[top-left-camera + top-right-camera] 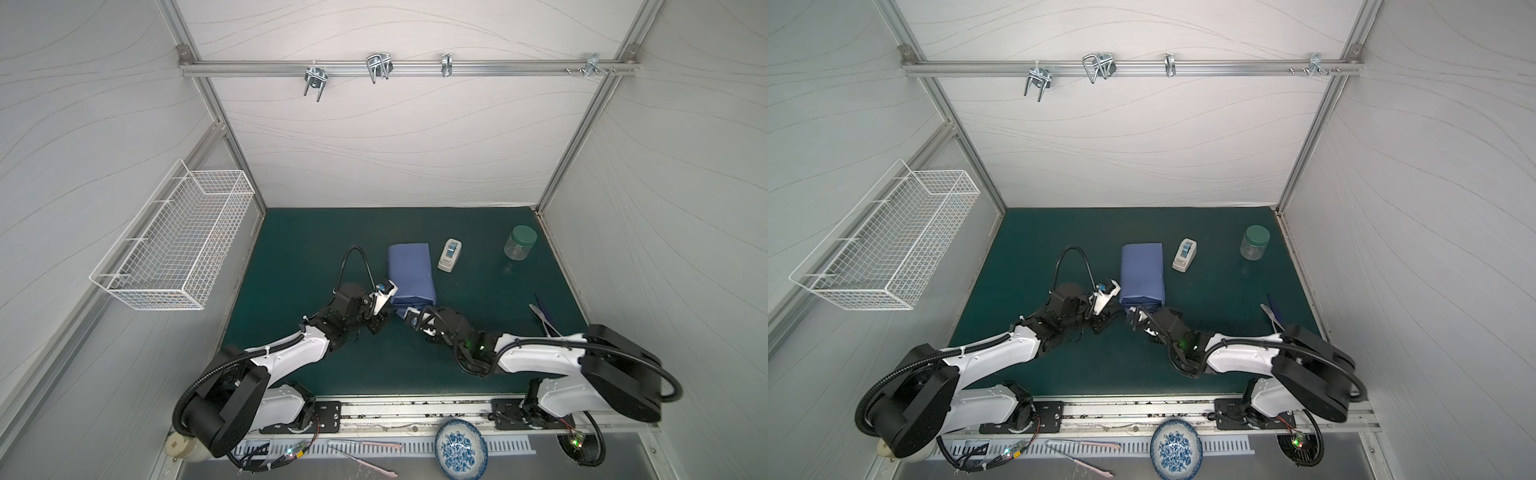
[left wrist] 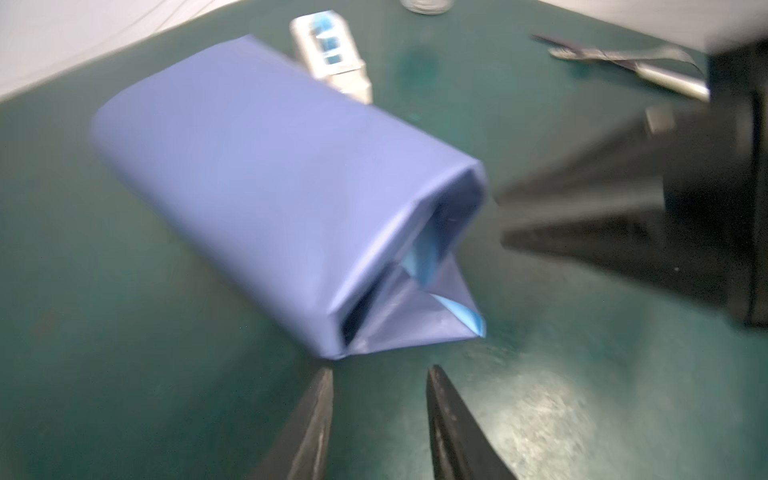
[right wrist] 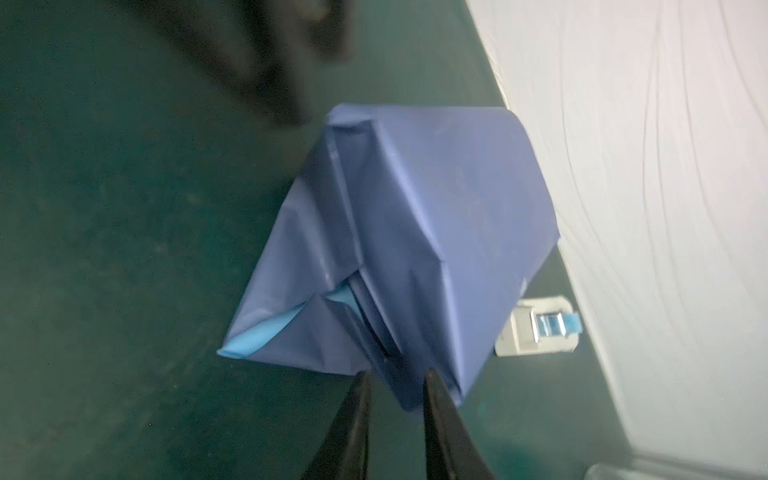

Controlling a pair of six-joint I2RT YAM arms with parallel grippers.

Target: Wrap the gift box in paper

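**boxbot_fan:** When I paused on that moment, the paper [image 1: 409, 266] was already wrapped round as a sleeve, indigo side out. It lay on the green mat [image 1: 291, 257] just beside the tape dispenser [image 1: 450, 254], on the left arm's side of it. The gift box I couldn't actually see, but presumably it was inside.

**tapehead:** Yeah, the long wrap looked done to me. The unfinished bit was the end farther from the dispenser. It gaped open, with the side folds only half pushed in. A triangular bottom flap [image 2: 415, 328] stuck out flat, its sky-blue inner face peeking through.

**boxbot_fan:** And the grippers?

**tapehead:** Both sat at that open end, well away from the dispenser. The left gripper [image 2: 380, 370] had its jaws moderately apart with nothing between them. The right gripper [image 3: 397, 374] was only narrowly parted, tips right by the flap corner. The left wrist view showed a gap to the paper though, so I'd say it held nothing.

**boxbot_fan:** So what was left?

**tapehead:** My guess was folding that end shut and taping it. I saw no tape on the parcel. The end nearer the dispenser I couldn't judge.
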